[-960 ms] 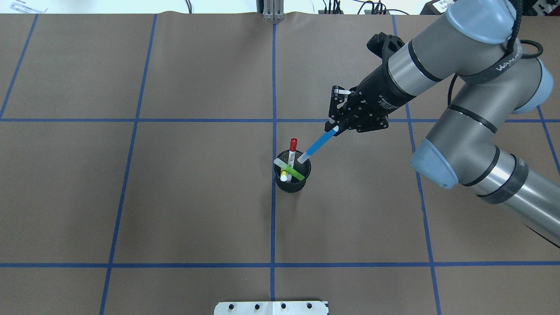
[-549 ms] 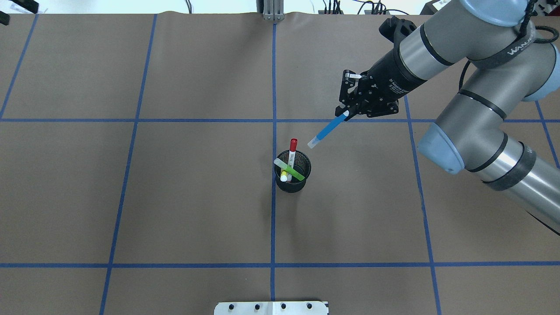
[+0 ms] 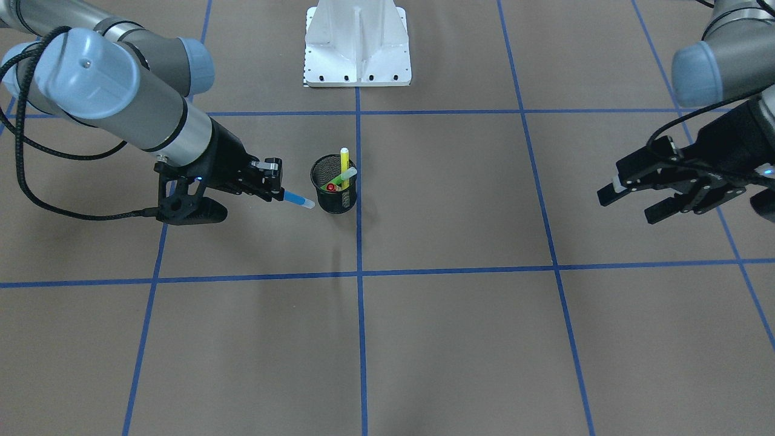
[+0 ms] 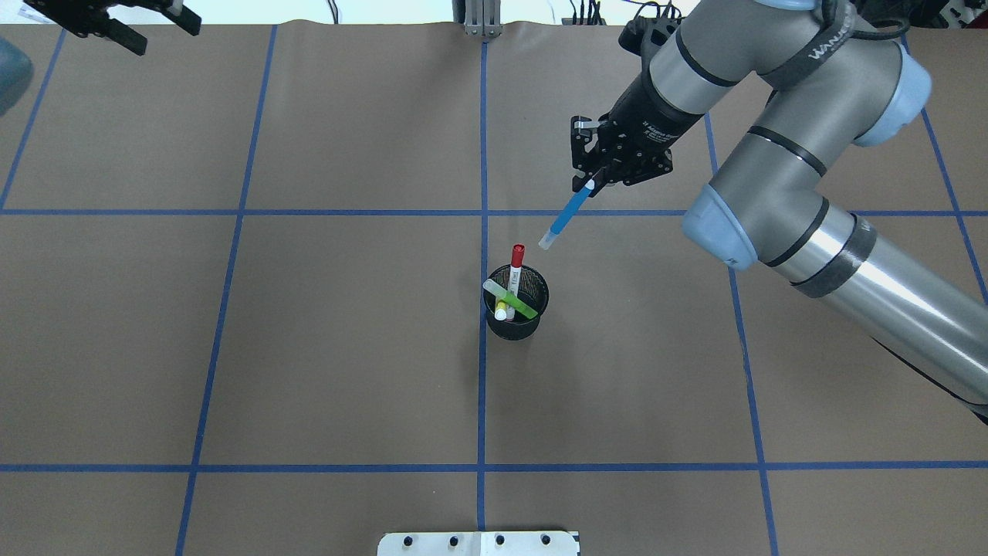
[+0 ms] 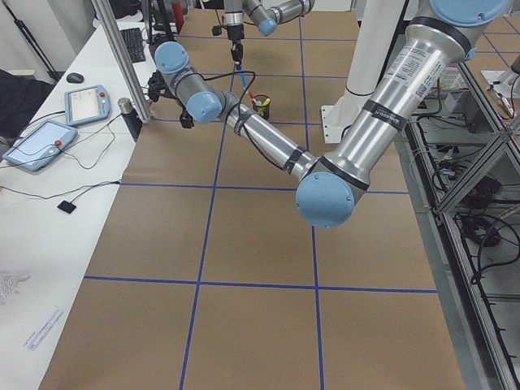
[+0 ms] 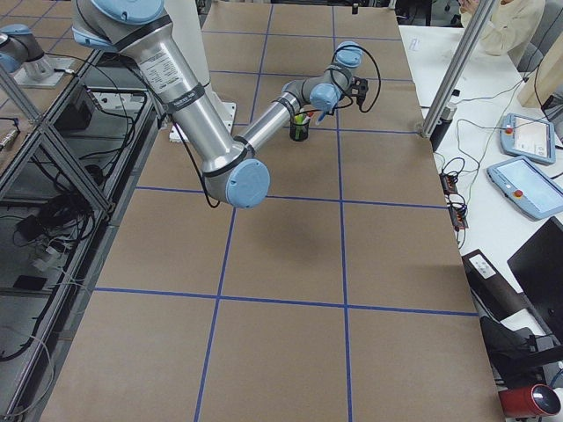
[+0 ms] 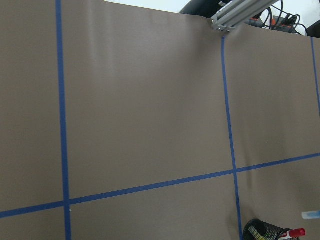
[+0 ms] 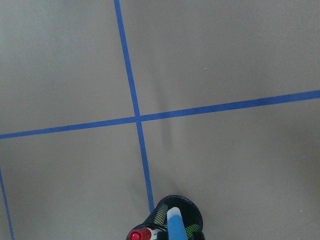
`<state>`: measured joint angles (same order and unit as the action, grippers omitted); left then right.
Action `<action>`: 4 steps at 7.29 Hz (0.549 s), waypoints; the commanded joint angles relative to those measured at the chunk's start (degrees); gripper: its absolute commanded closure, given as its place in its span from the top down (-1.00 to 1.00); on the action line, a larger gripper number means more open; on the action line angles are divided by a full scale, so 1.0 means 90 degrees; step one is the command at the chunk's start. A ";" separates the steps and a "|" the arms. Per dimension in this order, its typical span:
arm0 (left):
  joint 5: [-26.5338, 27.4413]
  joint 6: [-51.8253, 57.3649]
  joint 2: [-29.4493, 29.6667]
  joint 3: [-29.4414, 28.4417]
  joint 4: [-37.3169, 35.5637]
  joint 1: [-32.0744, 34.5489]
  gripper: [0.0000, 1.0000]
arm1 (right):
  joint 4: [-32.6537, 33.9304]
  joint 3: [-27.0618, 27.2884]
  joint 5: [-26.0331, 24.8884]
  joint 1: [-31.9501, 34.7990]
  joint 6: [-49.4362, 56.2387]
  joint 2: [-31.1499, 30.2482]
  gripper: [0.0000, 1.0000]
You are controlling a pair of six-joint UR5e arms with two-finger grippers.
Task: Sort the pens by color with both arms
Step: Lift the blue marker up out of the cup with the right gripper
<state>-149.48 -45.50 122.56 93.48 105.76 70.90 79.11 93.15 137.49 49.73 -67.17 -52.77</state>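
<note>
Moved: a second ago the blue pen point(image 4: 567, 212) had its low end at the rim of the mesh cup point(image 4: 515, 328). We now see it lifted clear and carried toward the tabletop's far side. The left pincer point(image 3: 626, 208) has come into the far left corner of the overhead view.
Left arm point(image 3: 726, 54): one, reaching in over the left end of the tabletop point(image 4: 347, 347).
Left pincer: one, released, its two fingers spread with nothing between them. We find it above bare tabletop, well apart from the cup.
Pedestal base point(image 3: 357, 42): one, white, at the robot's edge on the centre line.
Mesh cup: one, black and upright, just right of the centre blue tape line.
Pens in the cup: three by our count.
Red-capped pen point(image 4: 516, 259): one, leaning over the cup's far rim with its cap uppermost.
Green pen point(image 4: 515, 303): one, slanted across the cup's mouth.
Yellow pen point(image 4: 502, 313): one, standing at the rim on the robot's side.
Blue pen: one, outside the cup and in the air. It is slanted, with its clear end lowest and pointing back at the cup, near it but apart.
Right pincer point(image 4: 589, 181): one, clenched on the blue pen's upper end.
Right arm point(image 4: 779, 193): one, stretched in from the right edge.
Pens in all: four, three in the cup and one held.
</note>
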 commanded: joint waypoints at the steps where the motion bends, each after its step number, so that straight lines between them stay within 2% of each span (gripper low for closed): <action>1: 0.0483 -0.0283 0.0462 -0.0006 0.0172 -0.0483 0.98 | 0.0668 -0.0214 -0.0042 -0.0125 0.1033 0.0121 -0.69; 3: 0.1583 -0.1102 0.0844 -0.0064 0.0647 -0.1204 0.98 | 0.1343 -0.0107 0.0025 -0.0155 0.1320 0.0141 -0.69; 4: 0.1850 -0.1203 0.0912 -0.0248 0.0941 -0.1382 0.98 | 0.1617 -0.0126 0.0036 -0.0261 0.1340 0.0257 -0.69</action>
<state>-136.93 -54.09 129.64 92.64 111.02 61.17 90.35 91.97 137.57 48.19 -55.92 -51.32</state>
